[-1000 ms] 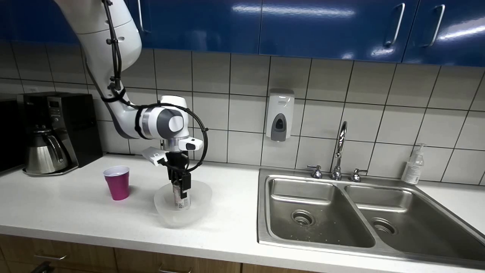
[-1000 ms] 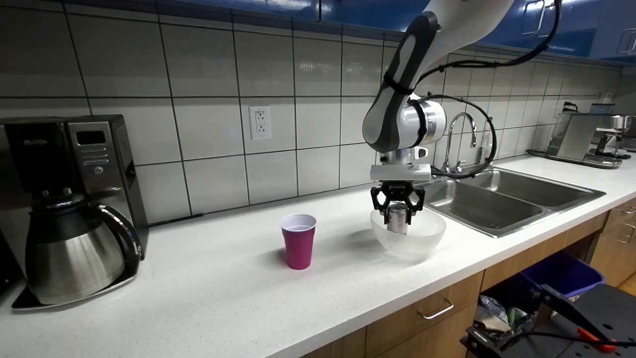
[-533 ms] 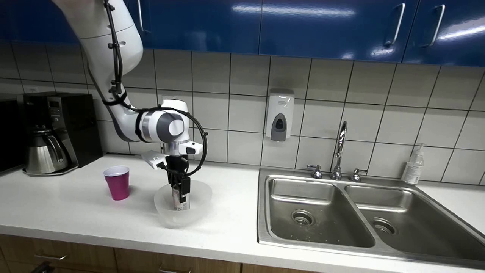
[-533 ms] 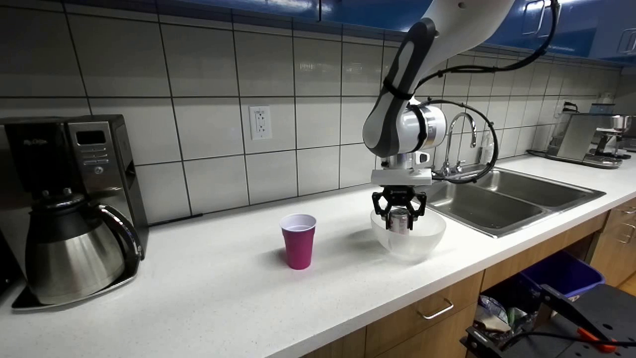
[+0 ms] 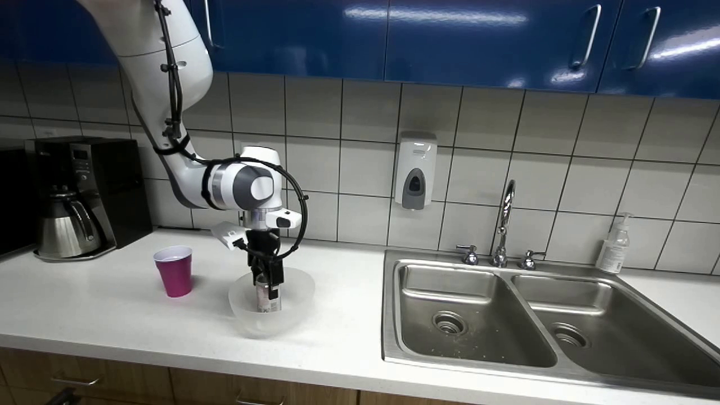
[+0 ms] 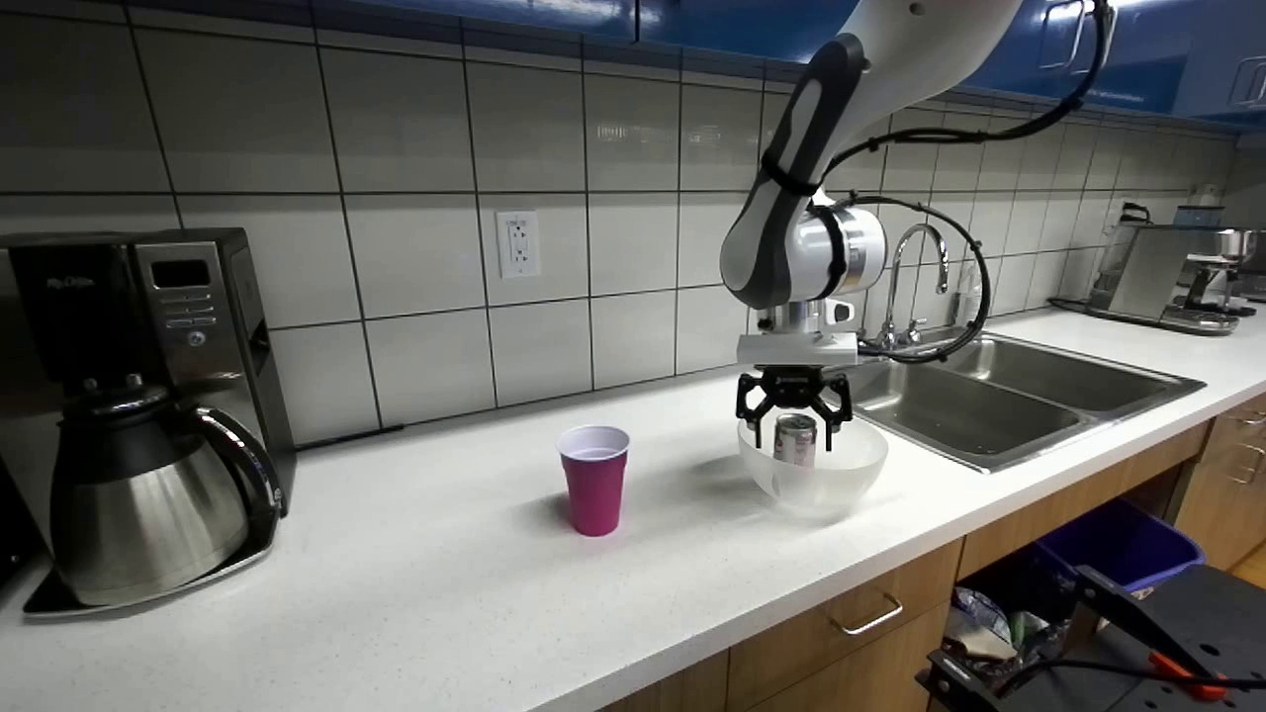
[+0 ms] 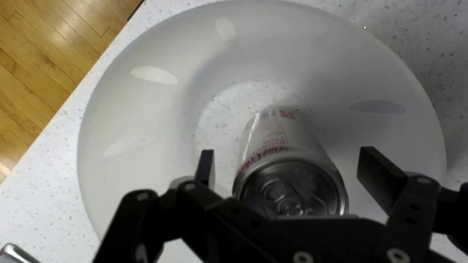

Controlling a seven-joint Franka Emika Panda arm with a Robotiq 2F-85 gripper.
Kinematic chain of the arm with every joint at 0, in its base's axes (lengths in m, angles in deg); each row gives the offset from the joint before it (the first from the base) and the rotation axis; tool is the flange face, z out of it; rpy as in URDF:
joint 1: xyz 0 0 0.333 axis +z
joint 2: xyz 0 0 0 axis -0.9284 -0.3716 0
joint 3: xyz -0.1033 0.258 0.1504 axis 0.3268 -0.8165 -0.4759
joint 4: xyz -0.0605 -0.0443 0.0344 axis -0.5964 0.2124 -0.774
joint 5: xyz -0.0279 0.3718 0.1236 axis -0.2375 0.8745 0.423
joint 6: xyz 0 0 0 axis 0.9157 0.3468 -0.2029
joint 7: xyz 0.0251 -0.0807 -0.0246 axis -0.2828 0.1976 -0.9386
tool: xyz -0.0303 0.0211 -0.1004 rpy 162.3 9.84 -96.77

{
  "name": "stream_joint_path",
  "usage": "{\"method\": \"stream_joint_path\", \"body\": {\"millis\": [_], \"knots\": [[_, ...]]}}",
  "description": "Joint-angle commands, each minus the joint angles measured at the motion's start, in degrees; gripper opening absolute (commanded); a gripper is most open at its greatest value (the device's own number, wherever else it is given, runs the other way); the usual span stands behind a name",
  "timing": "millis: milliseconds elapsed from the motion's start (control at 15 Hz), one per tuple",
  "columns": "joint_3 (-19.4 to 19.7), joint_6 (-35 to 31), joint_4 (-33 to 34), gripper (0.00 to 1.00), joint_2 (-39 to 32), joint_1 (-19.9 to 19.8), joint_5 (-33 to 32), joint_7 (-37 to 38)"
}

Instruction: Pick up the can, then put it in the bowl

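The silvery can (image 7: 270, 142) stands upright inside the whitish translucent bowl (image 7: 120, 106), on its flat floor, with red lettering on its side. My gripper (image 7: 287, 160) is open around the can's upper end; gaps show between the can and both fingers (image 7: 206, 168) in the wrist view. In an exterior view the bowl (image 6: 856, 480) hides the lower end of the can (image 6: 795, 443) behind its cloudy wall, and the gripper (image 6: 794, 435) points straight down over it. From another angle one finger covers part of the can (image 5: 266, 304).
A magenta cup (image 6: 595, 489) stands on the counter beside the bowl. The double steel sink (image 5: 472, 315) lies on the bowl's opposite side. A coffee maker (image 6: 198, 336) with its carafe is against the wall. The counter's front edge runs close to the bowl.
The gripper and can first sank a little further into the bowl. Since then the fingers have spread off the can, which stays standing, and the gripper has stayed at about the same height.
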Motion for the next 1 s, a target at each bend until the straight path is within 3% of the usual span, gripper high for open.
{"method": "stream_joint_path", "body": {"millis": [0, 933], "knots": [[-0.71, 2.51, -0.76, 1.00, 2.88, -0.49, 0.91, -2.16], [0.84, 0.66, -14.90, 1.00, 19.86, 3.01, -5.11, 3.60]]}}
